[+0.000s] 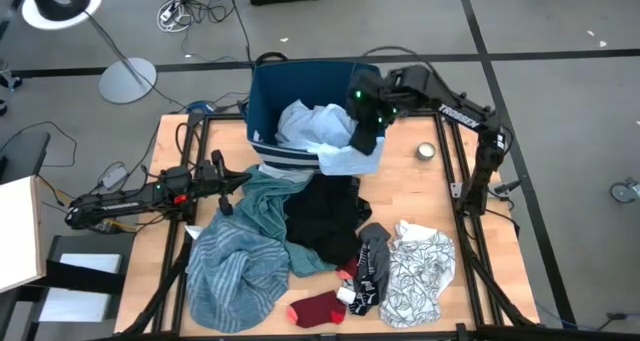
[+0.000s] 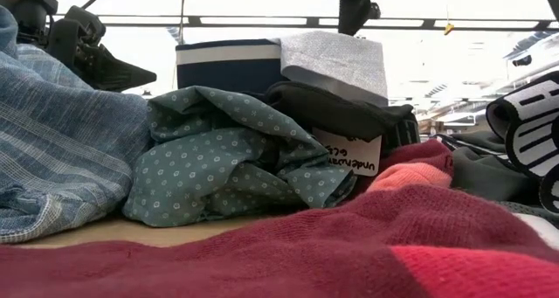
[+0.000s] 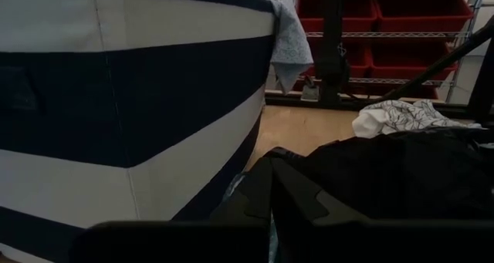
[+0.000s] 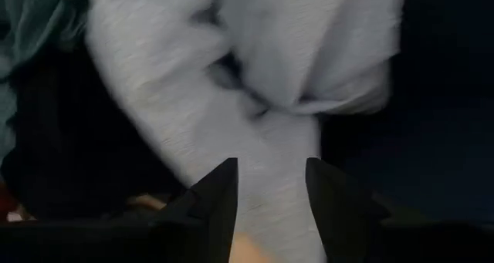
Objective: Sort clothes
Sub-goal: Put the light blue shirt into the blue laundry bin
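Observation:
A navy bin [image 1: 262, 91] with a white-striped front [image 3: 116, 101] stands at the table's far middle. A light blue garment [image 1: 320, 126] lies in it and drapes over its near rim. My right gripper [image 1: 365, 133] points down over that garment at the bin's near right corner, fingers apart [image 4: 270, 186] with the pale cloth [image 4: 255, 85] beneath. My left gripper [image 1: 235, 181] is shut just above the teal striped garment [image 1: 235, 256], beside the bin's near left corner. A black garment [image 1: 320, 221], a white patterned one [image 1: 420, 266], a dark patterned sock [image 1: 372, 266] and a red sock [image 1: 318, 309] lie on the table.
A small round metal object [image 1: 426, 151] sits on the bare wood right of the bin. A teal dotted cloth [image 2: 227, 149] shows in the low view's pile. The table frame's posts [image 1: 455, 191] stand along the right edge. Bare wood shows at the far right.

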Controlling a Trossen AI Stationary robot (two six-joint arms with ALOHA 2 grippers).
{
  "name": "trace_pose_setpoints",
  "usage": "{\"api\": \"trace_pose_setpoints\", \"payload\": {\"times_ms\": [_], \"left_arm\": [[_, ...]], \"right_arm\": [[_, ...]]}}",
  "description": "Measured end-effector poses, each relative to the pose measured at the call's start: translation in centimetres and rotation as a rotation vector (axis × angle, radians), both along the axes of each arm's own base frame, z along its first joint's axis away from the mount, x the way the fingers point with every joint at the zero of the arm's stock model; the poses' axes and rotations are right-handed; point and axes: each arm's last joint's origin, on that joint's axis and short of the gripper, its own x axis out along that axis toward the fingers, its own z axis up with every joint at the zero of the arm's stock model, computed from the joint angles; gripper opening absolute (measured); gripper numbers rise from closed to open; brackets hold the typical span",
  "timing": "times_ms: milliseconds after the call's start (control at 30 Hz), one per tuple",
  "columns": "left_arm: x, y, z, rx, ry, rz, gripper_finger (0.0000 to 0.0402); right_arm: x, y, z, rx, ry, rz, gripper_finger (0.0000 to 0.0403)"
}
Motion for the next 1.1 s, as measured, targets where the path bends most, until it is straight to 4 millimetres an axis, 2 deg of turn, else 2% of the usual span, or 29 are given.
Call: {"api": "trace_pose_setpoints", "payload": {"times_ms": [133,300,433,533,667,767,900,1100], "left_arm": [[0.0,0.0,0.0,0.000,0.000,0.000,0.0012],[0.0,0.0,0.0,0.000,0.000,0.000,0.0012],[0.0,0.0,0.0,0.000,0.002,0.000,0.0012],[0.0,0.0,0.0,-0.001,0.004,0.000,0.0012],[0.0,0.0,-0.1,-0.002,0.010,0.001,0.0012],[0.0,0.0,-0.1,-0.001,0.009,0.000,0.0012],[0.0,0.0,0.0,-0.001,0.005,0.000,0.0012],[0.0,0.0,0.0,0.000,0.003,0.001,0.0012]], "right_arm": [[0.1,2.3,0.1,-0.078,0.039,-0.001,0.0146],[-0.6,4.7,1.3,-0.161,-0.001,-0.027,0.0140],[-2.2,6.4,2.0,-0.184,-0.042,-0.081,0.0132],[-4.4,7.6,1.4,-0.194,-0.038,-0.136,0.0126],[-7.9,9.3,-1.4,-0.209,-0.008,-0.239,0.0123],[-9.8,10.3,-4.1,-0.190,-0.075,-0.277,0.0123],[-11.1,10.9,-8.2,-0.155,-0.233,-0.266,0.0123],[-11.9,10.0,-15.0,-0.136,-0.434,-0.284,0.0123]]}}
